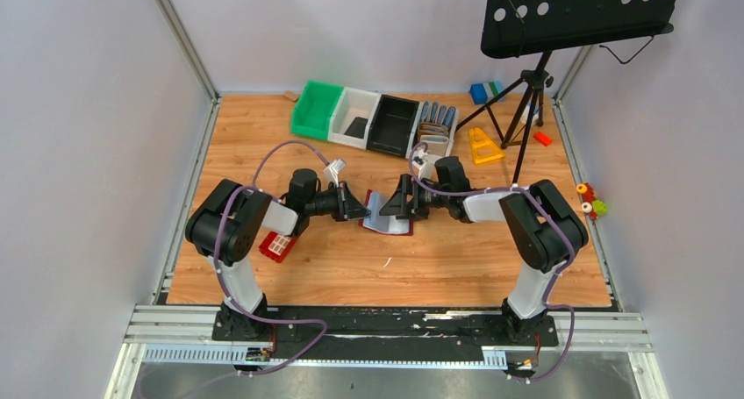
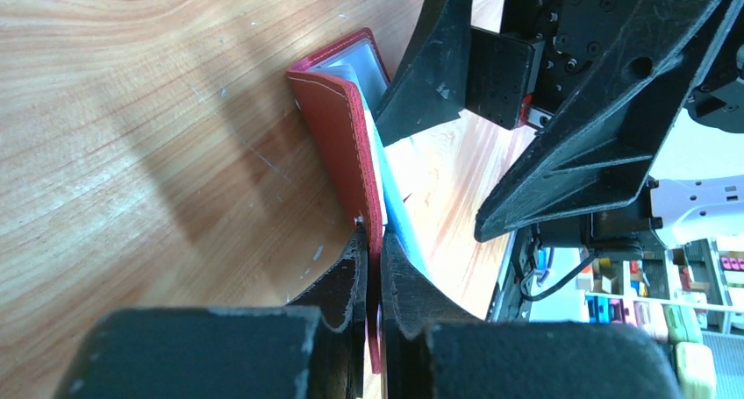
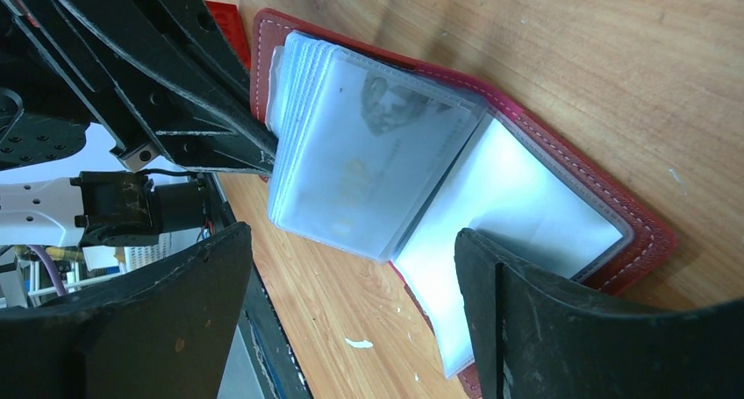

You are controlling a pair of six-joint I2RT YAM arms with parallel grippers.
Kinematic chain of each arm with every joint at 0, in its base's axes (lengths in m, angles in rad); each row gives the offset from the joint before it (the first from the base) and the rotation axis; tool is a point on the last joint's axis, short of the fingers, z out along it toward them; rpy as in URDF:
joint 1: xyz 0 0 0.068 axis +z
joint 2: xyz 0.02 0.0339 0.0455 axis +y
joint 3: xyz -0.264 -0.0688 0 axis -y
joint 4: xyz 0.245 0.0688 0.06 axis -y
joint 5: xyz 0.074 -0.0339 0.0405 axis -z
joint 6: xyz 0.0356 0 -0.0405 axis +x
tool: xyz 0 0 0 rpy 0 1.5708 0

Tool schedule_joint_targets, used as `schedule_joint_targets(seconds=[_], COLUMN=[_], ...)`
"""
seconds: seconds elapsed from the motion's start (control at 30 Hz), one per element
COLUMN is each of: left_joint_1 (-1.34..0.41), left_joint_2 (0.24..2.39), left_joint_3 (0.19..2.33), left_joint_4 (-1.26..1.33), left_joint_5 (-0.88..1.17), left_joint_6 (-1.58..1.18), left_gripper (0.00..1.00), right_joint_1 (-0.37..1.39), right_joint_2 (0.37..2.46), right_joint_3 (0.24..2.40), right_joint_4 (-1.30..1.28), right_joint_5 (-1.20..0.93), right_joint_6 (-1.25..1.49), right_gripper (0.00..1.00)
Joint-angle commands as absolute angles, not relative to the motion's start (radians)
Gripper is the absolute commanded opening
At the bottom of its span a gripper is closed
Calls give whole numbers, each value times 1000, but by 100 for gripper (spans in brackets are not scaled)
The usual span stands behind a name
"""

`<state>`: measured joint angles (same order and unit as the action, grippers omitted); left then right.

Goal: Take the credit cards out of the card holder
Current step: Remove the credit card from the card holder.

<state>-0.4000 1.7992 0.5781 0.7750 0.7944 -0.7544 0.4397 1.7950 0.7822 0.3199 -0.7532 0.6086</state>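
Note:
The maroon card holder (image 1: 388,218) lies open on the wooden table between both arms, one cover raised. My left gripper (image 2: 373,245) is shut on the edge of that raised maroon cover (image 2: 338,136). In the top view the left gripper (image 1: 362,212) comes in from the left. My right gripper (image 3: 351,281) stands open over the clear plastic sleeves (image 3: 368,167), touching nothing. From above, the right gripper (image 1: 393,208) hovers at the holder's right half. The credit cards show only dimly through the stacked sleeves, and I cannot tell their colours.
A flat red piece with a white grid (image 1: 277,245) lies by the left arm. Green (image 1: 318,108), white (image 1: 354,117) and black (image 1: 392,123) bins and a tool tray (image 1: 434,123) line the back. A yellow triangle (image 1: 482,145) and a music stand tripod (image 1: 526,92) stand back right.

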Motion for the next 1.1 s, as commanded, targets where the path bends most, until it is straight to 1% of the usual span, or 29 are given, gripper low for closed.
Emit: schedule_joint_targets(seconds=[0.0, 0.1, 0.23, 0.4, 0.53, 0.63, 0.73, 0.77, 0.97, 1.07], left_joint_1=[-405, -406, -405, -405, -405, -405, -405, -405, -405, -405], left_joint_2=[1766, 1768, 1769, 1762, 1771, 1786, 1787, 1786, 1790, 1802], left_joint_3=[579, 578, 577, 571, 559, 552, 548, 548, 541, 535], left_joint_4=[844, 848, 854, 867, 934, 987, 992, 989, 1014, 1077], left_joint_5=[834, 834, 834, 834, 844, 851, 848, 847, 849, 862], left_joint_6=[-759, -761, -764, -766, -797, -826, -825, -821, -828, -860], left_gripper=[6, 8, 11, 17, 27, 36, 41, 43, 60, 64], right_joint_1=[442, 443, 443, 443, 443, 443, 443, 443, 451, 460], right_joint_2=[1785, 1782, 1807, 1843, 1843, 1848, 1860, 1868, 1869, 1872], right_joint_3=[795, 797, 815, 815, 803, 804, 804, 805, 805, 812], right_joint_4=[304, 297, 264, 245, 243, 229, 232, 234, 243, 232], right_joint_5=[-724, -712, -694, -662, -633, -617, -616, -619, -615, -598], right_joint_6=[593, 595, 584, 562, 543, 524, 514, 511, 494, 483], right_gripper=[86, 81, 69, 45, 25, 13, 3, 0, 0, 0])
